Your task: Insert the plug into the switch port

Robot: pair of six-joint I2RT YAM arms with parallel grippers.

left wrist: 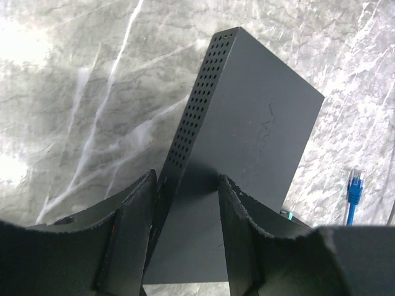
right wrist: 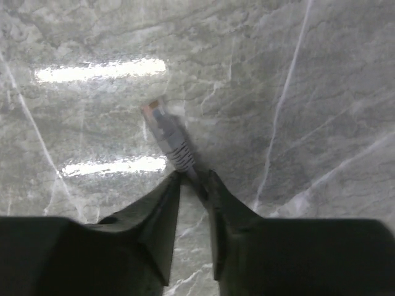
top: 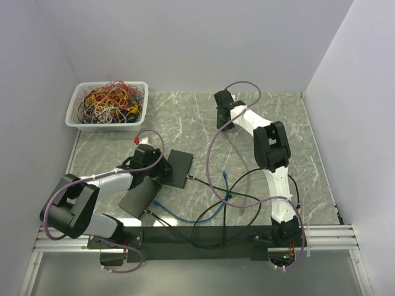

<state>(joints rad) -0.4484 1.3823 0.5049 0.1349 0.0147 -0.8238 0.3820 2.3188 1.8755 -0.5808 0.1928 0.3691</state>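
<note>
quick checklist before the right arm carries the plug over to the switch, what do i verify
1. Right gripper shut on the grey plug: not yet, still closing just behind the boot.
2. Plug tip free of the fingers: ok, it sticks out ahead of them.
3. Left gripper holding the switch: ok, one finger on each side, switch tilted up.
4. Port in sight: cannot tell, only the vented side and flat face show.
5. Plug lined up with the switch: not ok, they are far apart in the top view.
6. Path free of the blue cable: cannot tell, it lies loose beside the switch.
</note>
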